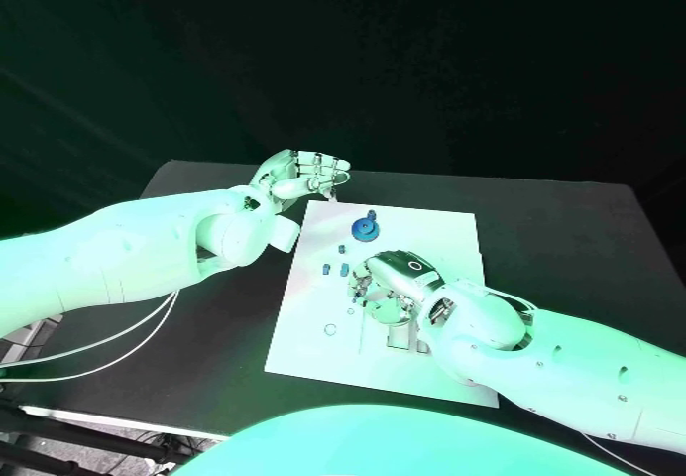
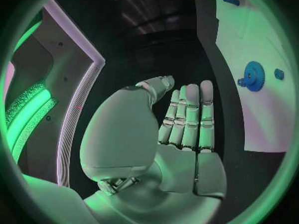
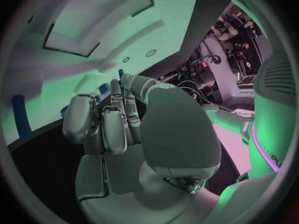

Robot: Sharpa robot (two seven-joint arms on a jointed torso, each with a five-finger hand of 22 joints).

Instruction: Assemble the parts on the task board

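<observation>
Black surface under dark surroundings carries the white task board (image 1: 429,248) at its middle, and both of your hands are over or beside it. Start with your right hand (image 1: 398,283): it is lowered over the middle of the board, fingers curled down among the small blue parts (image 1: 340,269); whether it pinches one of them, you cannot tell, because its own palm covers the contact. From the right wrist, the fingers (image 3: 109,124) lie close together and bent forward, with blue pieces just beyond their tips. That posture suggests a pick or a seating move in progress at the board's centre. Your left hand (image 1: 300,178) hovers at the board's far left corner, off the plate, fingers straight and side by side with the thumb apart, holding nothing; the left wrist camera shows the same flat palm (image 2: 187,129) over bare surface. It looks parked clear so as not to crowd the work. Beyond the right hand, the blue gear (image 1: 366,227) stands on the board, apart from both hands, seemingly already seated
</observation>
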